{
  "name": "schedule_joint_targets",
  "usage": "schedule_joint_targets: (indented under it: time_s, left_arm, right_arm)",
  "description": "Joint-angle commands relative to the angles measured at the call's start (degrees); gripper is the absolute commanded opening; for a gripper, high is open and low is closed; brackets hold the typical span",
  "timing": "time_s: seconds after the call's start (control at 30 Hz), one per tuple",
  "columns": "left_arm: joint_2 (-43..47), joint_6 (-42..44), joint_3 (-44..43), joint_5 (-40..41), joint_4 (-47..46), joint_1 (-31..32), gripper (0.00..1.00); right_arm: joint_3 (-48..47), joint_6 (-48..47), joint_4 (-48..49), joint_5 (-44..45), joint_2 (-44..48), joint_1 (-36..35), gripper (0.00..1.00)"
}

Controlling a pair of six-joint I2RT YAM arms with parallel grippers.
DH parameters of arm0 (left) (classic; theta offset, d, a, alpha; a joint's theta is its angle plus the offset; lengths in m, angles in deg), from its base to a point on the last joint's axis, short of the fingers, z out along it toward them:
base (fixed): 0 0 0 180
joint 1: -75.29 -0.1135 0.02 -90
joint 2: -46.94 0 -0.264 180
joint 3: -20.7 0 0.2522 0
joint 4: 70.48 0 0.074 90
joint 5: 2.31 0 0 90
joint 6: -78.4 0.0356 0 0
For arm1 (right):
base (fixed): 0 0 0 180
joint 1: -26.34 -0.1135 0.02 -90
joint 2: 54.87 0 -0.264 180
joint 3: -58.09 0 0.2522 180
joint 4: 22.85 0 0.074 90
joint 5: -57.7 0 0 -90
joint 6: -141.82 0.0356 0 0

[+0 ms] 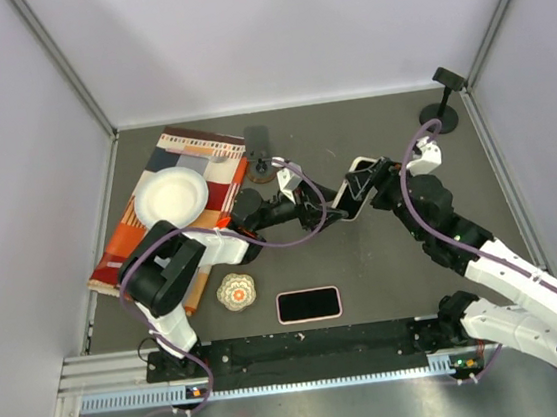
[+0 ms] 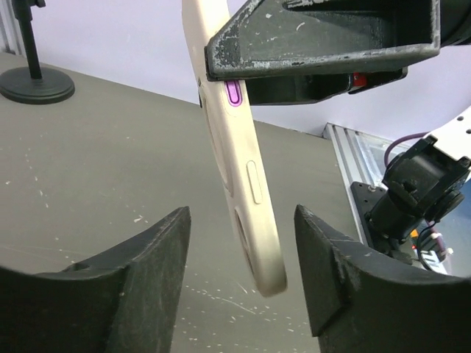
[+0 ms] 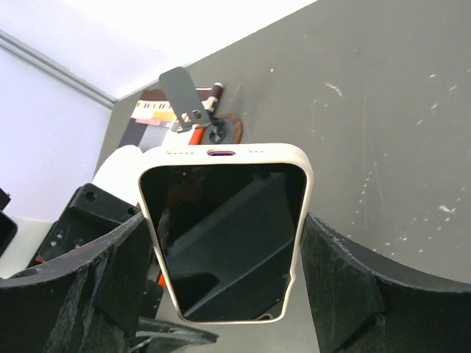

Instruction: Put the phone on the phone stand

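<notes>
A phone in a white case (image 1: 355, 192) hangs above the middle of the table, screen toward the right wrist camera (image 3: 224, 243). My right gripper (image 1: 368, 180) is shut on its side edges (image 3: 224, 224). My left gripper (image 1: 337, 210) is open; the phone's lower end (image 2: 250, 213) hangs between its fingers (image 2: 241, 220) without touching either. The right gripper's finger (image 2: 316, 44) clamps the phone's upper part. The phone stand (image 1: 260, 155), a dark plate on a round brown base, stands empty behind the grippers; it also shows in the right wrist view (image 3: 188, 99).
A second phone in a pink case (image 1: 309, 305) lies flat near the front edge. A small patterned bowl (image 1: 236, 292) sits left of it. A white plate (image 1: 169, 196) rests on a patterned cloth at the left. A black round-base pole (image 1: 440, 109) stands back right.
</notes>
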Motion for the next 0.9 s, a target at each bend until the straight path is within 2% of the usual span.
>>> schedule_joint_targets:
  time_s: [0.0,0.27,0.3,0.33,0.4,0.43,0.47,0.57,0.67,0.7,0.77,0.8,0.87]
  left_arm:
    - [0.07,1.20,-1.92,0.73,-2.26,0.23,0.58]
    - [2.08,3.22,-2.00,-0.76,1.60,0.14,0.19]
    - [2.52,3.49,-2.00,-0.33,2.39,0.14,0.01]
    - [3.22,3.84,-2.00,0.20,3.62,0.05,0.00]
    - [3.93,4.72,-2.79,0.03,7.31,-0.04,0.00]
    - [4.72,5.24,-3.40,-0.15,9.15,-0.21,0.00]
    - [5.25,5.42,-4.63,-0.58,13.86,-0.21,0.00]
    - [8.14,6.21,-5.17,-1.90,21.18,-0.30,0.00]
    - [12.97,8.14,-4.82,-1.29,34.53,-0.30,0.00]
    - [14.38,9.02,-4.90,-0.33,43.53,-0.30,0.00]
    - [18.68,12.44,-5.25,0.90,52.45,-0.48,0.00]
    - [20.35,13.59,-5.26,2.56,61.72,-0.39,0.00]
    - [25.71,16.66,-5.17,5.03,70.03,-0.65,0.00]
  right_arm:
    - [-2.17,6.65,7.49,-3.30,0.15,0.36,0.00]
    - [-1.03,9.74,7.41,-4.53,-0.02,0.36,0.00]
    - [-1.20,9.56,6.45,-4.71,-0.02,0.45,0.00]
    - [-1.38,8.87,5.92,-5.15,-0.02,0.37,0.12]
    - [-1.12,4.76,5.30,-7.16,0.94,0.36,0.44]
    - [-1.12,2.81,5.04,-8.13,1.64,0.36,0.86]
    - [-1.12,0.62,4.25,-9.97,2.26,0.45,0.99]
    - [-3.74,-10.10,-3.47,-13.92,3.93,0.45,0.99]
    - [-7.26,-19.42,-12.53,-18.32,4.72,0.45,0.99]
    - [-7.88,-23.44,-14.28,-19.90,5.07,0.45,0.99]
    - [-8.23,-27.07,-17.88,-24.21,6.30,0.45,0.99]
    - [-8.24,-27.87,-18.60,-25.44,6.65,0.54,0.99]
    - [-8.06,-29.71,-19.66,-30.62,7.53,0.45,0.99]
